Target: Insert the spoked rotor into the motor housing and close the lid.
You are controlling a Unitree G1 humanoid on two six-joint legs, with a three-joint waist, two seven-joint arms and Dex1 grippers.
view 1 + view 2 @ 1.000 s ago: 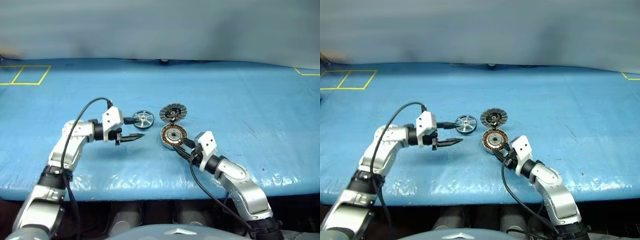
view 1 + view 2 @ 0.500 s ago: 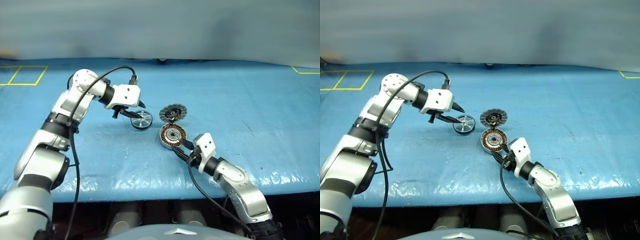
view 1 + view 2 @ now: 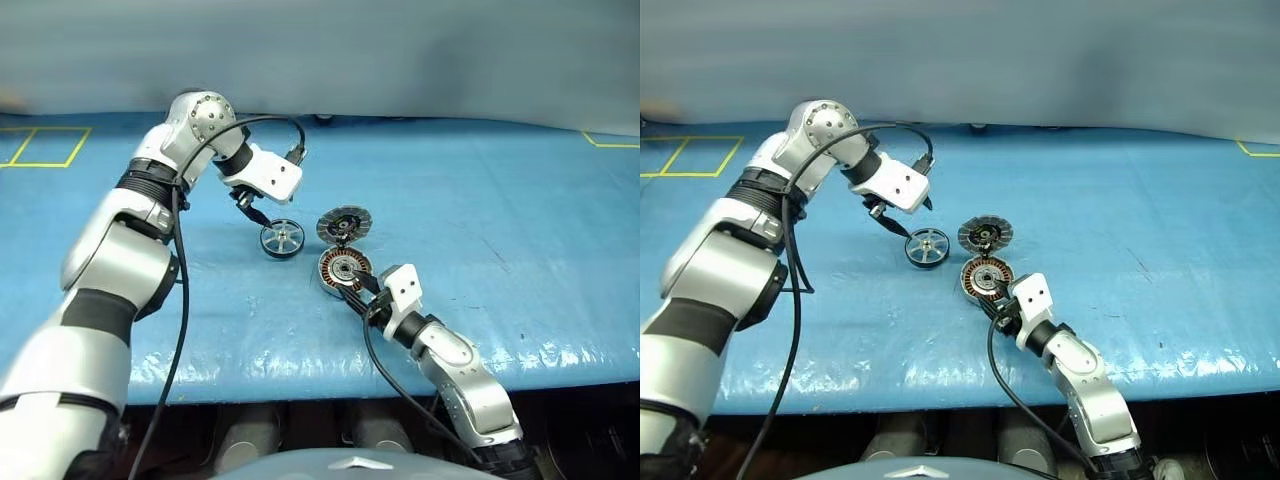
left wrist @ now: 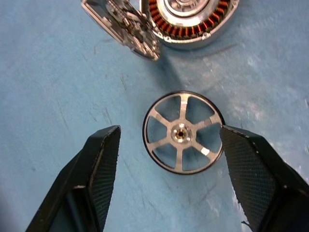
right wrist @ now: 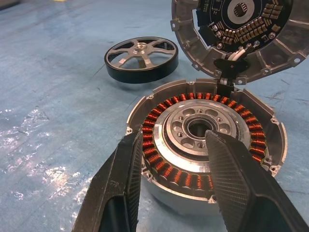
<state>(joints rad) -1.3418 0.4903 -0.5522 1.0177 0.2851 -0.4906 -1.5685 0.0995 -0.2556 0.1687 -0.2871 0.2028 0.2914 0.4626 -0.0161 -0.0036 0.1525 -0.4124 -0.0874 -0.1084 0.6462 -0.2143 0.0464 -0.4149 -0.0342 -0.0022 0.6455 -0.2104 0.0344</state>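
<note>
Left gripper [image 4: 166, 159] now raised from a level side approach to a steep downward pose above the spoked rotor [image 4: 183, 132], fingers spread wide to either side of the rim and not touching it. Spoked rotor flat on the blue worktop [image 3: 520, 210], still in its earlier spot, just beside the motor housing [image 3: 345, 269]. Lid [image 3: 344, 224] tilted open at the housing's far edge (inner face toward the camera). Right gripper [image 5: 178, 159] unmoved, fingers parted over the near rim of the housing, grip uncertain. Re-posed for a top-down pinch; insertion and lid closing not yet begun.
</note>
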